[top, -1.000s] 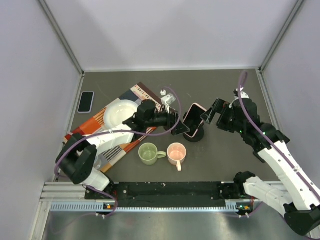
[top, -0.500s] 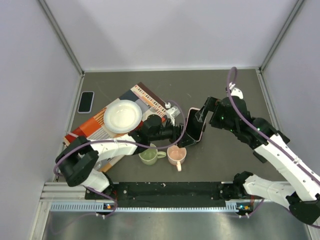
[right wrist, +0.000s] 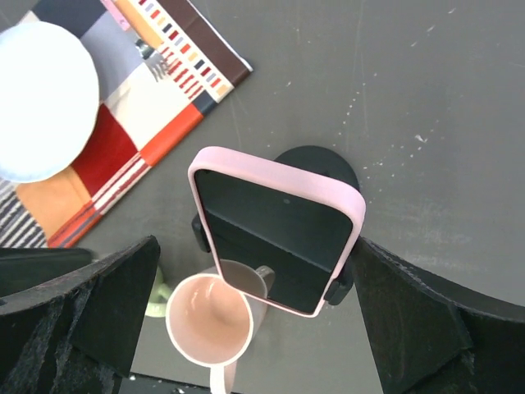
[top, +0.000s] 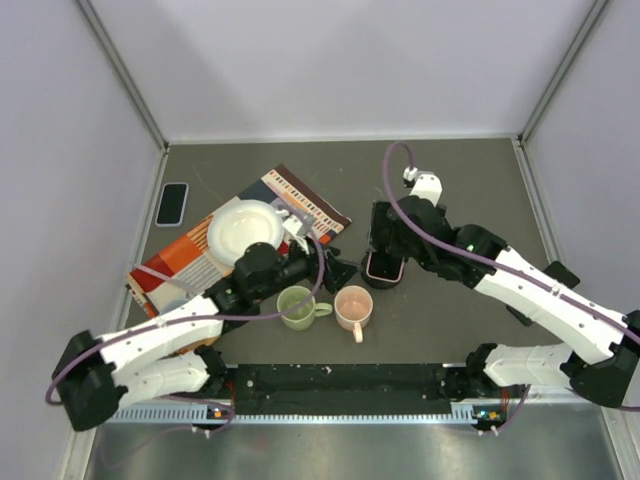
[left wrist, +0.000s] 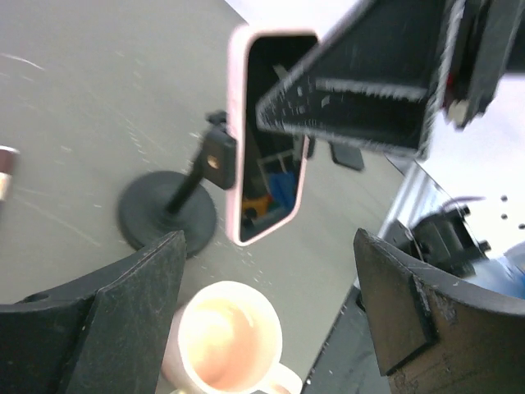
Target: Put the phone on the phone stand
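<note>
The phone, in a pink case with a dark screen, stands upright in the black phone stand, whose side clamps hold its edges. My right gripper hovers over it, open wide, with one finger on each side of the phone and neither touching it. From the top view the right gripper covers most of the phone. My left gripper is open and empty, high over the pink cup and a short way left of the stand and phone.
A pink cup and a green cup stand just in front of the stand. A white plate rests on a colourful mat to the left. A second, dark phone lies by the left wall.
My left gripper has drawn back from the phone toward the lower left. My right arm has swung left and now hangs directly over the phone on the stand.
</note>
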Available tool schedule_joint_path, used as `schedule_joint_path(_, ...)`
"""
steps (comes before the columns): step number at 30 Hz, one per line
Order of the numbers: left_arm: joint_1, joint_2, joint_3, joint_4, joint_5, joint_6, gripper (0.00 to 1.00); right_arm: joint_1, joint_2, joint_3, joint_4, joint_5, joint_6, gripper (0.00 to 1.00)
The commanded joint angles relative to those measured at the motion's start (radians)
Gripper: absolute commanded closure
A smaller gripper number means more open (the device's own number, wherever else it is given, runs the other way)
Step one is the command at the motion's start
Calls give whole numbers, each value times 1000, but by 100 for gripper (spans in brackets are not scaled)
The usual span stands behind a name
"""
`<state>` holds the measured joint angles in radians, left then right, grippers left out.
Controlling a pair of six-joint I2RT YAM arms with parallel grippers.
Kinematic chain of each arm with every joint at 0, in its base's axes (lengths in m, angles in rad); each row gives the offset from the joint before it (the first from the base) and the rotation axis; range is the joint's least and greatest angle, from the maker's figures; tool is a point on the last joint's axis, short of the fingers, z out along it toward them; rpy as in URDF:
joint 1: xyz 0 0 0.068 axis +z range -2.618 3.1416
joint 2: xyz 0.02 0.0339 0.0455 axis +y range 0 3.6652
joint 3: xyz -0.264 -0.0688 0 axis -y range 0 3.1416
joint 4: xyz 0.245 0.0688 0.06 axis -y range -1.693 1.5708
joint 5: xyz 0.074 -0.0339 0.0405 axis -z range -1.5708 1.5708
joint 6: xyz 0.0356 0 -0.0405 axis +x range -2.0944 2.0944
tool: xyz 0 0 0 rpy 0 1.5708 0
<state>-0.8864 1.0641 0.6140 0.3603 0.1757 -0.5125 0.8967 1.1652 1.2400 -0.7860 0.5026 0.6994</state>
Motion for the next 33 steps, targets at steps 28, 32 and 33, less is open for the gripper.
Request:
schedule_joint_path(28, -3, -454, -49, -310, -315, 124, 14, 87, 212, 104, -98, 336, 205, 42)
schedule_joint_path(32, -3, -474, -23, -356, -311, 146, 14, 87, 214, 96, -93, 370, 193, 69)
schedule_joint_path(33, -2, -478, -14, -386, -311, 150, 14, 87, 217, 104, -84, 375, 152, 73)
